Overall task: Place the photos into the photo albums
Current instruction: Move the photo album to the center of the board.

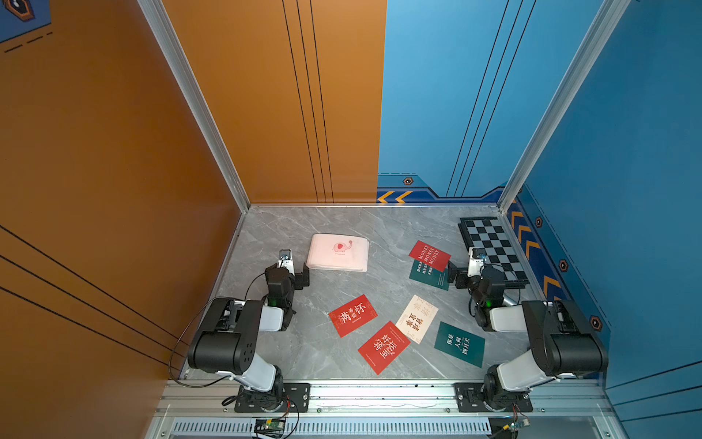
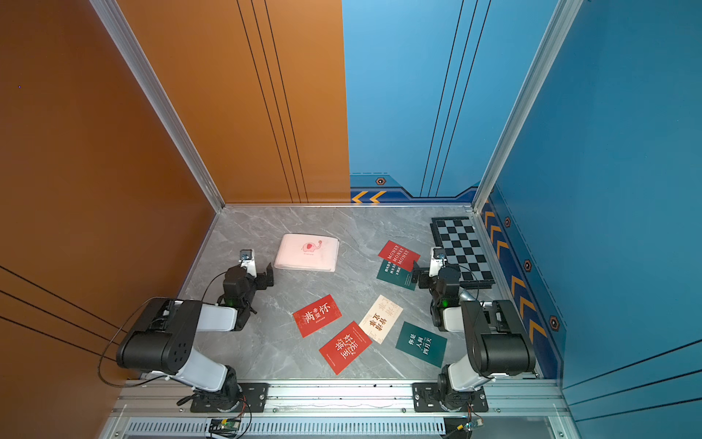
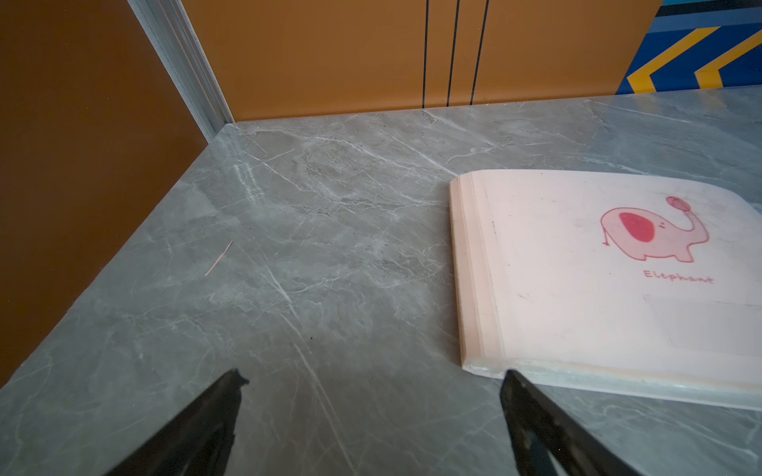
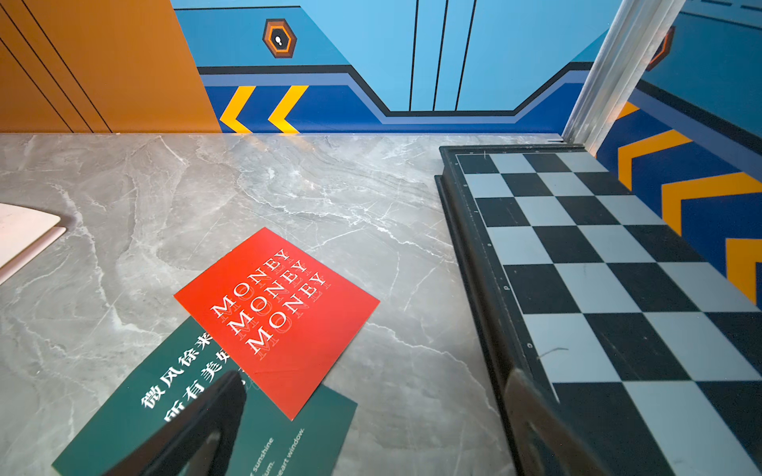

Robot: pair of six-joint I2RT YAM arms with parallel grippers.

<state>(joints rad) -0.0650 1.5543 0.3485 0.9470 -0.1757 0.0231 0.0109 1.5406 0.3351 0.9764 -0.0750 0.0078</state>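
We hold our left gripper (image 3: 373, 377) spread wide beside the closed album (image 3: 598, 280). Our right gripper (image 4: 375, 376), equally spread, hovers by the red MONEY card (image 4: 284, 321).

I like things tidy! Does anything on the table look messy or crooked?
Yes. The loose cards lie scattered at odd angles. The red MONEY card lies crooked across a dark green card, hiding part of it. Nothing looks torn or spilled.
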